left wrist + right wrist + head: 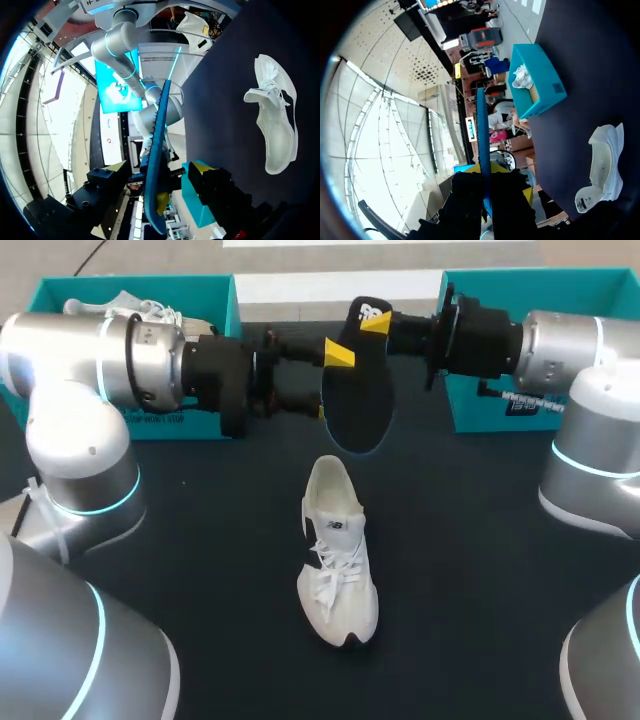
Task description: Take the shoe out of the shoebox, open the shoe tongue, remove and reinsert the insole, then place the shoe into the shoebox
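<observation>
**Insole removed, held over the table between both arms.** At the far left stands a teal shoebox (50,292) with a second shoe (125,307) in it, set back so that the middle of the table (200,540) is left free for the work. The left gripper (158,170) is spread. Its fingers stand to either side of the dark insole (357,405) without pinching it, probably in readiness to steady it or take it over. The insole is held roughly flat, clear of the table, just beyond the heel of the white shoe (337,565). The shoe lies on the table with its opening turned up, so the insole can be fed back in. The right gripper (490,185) is pressed together on the insole's far end and carries it. A second teal shoebox (470,405) stands behind this arm.
</observation>
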